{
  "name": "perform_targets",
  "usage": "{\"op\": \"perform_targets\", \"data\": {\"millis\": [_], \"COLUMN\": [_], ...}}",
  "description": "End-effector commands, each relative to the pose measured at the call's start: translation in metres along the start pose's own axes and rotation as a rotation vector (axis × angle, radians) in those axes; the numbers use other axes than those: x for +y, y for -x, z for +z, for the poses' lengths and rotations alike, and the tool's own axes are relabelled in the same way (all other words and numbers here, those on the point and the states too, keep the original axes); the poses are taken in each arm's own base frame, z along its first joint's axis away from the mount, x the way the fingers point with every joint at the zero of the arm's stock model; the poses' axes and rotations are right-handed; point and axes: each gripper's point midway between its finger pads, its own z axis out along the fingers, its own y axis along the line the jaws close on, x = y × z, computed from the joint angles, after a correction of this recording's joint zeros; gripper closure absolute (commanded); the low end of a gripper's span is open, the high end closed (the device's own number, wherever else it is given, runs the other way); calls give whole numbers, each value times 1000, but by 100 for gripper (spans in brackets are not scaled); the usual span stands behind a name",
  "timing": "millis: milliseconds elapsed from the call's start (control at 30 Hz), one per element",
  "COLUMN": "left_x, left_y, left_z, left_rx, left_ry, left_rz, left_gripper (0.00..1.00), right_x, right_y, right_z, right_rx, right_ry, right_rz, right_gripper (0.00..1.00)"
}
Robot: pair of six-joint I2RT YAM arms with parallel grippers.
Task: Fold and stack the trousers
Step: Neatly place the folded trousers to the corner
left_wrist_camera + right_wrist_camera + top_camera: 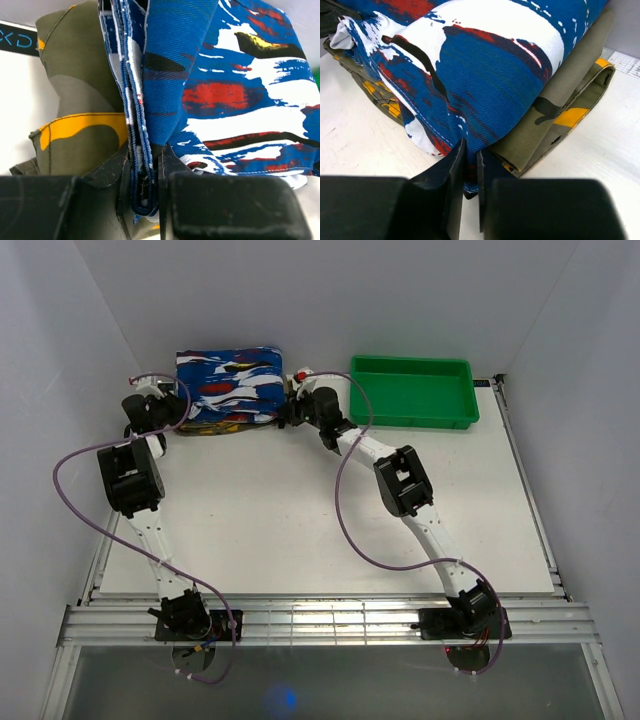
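The blue-print trousers lie folded at the back left of the table, on top of an olive camouflage garment. My left gripper is at their left edge, shut on a folded blue hem. My right gripper is at their right edge, shut on a corner of the blue fabric. In the left wrist view the trousers fill the right and the camouflage garment shows beside them on the left. In the right wrist view the trousers rest on the camouflage garment.
A green tray stands at the back right, just right of my right gripper. White walls close in the back and both sides. The table's metal rail runs along the near edge by the arm bases.
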Motion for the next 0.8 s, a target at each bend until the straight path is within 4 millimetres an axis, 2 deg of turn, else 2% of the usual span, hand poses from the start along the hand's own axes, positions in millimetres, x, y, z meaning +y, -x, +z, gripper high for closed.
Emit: {"op": "perform_targets", "data": {"millis": [0,33,67,100,133,167,200,233,267,300,333,367,400,433,467,500,533,567,600,633,667,700,733,767], "left_x": [7,7,11,12,14,13,14,12,13,8,5,4,-7,-11,-11,-19,-32,-35,-46,-54,-71,-76,-86,-108], "left_y": [88,93,88,89,96,99,105,112,119,135,147,160,181,191,190,207,219,206,212,210,211,198,195,200], "left_z": [1,3,4,5,4,2,-1,-3,-6,-12,-17,-23,-32,-38,-44,-52,-63,-70,-78,-86,-104,-112,-121,-140], "left_rx": [-219,-224,-200,-196,-202,-194,-197,-202,-197,-215,-224,-220,-239,-241,-198,-202,-193,-105,-83,-47,-11,29,43,48], "left_ry": [26,24,34,44,59,69,76,77,84,86,90,97,95,102,120,123,114,126,108,97,93,84,70,46], "left_rz": [131,134,118,114,114,109,109,112,107,113,114,111,127,133,112,138,158,125,168,176,180,168,163,158], "left_gripper": [92,82,57,45,35,3,2,2,2,2,2,2,2,2,2,2,2,2,2,2,2,2,2,2], "right_x": [0,-1,0,0,1,4,2,9,12,10,19,23,26,35,38,41,45,48,50,58,55,57,73,71], "right_y": [72,71,75,72,86,94,93,121,133,129,166,179,189,207,216,221,232,236,238,262,240,238,263,230], "right_z": [4,4,3,2,-3,-5,-9,-18,-24,-30,-46,-56,-65,-86,-97,-108,-132,-144,-156,-182,-195,-210,-244,-258], "right_rx": [-208,-206,-207,-195,-211,-216,-194,-223,-227,-195,-230,-233,-228,-217,-208,-194,-162,-142,-117,-132,-53,-38,-87,-20], "right_ry": [-29,-32,-32,-38,-44,-45,-52,-50,-48,-53,-50,-49,-52,-47,-49,-53,-65,-65,-61,-67,-74,-75,-61,-56], "right_rz": [-114,-111,-113,-109,-112,-116,-126,-143,-150,-156,-172,-183,-213,-228,-245,-258,-288,-300,-308,-326,-316,-317,-336,-312], "right_gripper": [82,72,48,36,24,8,3,0,6,8,9,10,10,10,10,10,10,10,10,10,10,10,10,10]}}
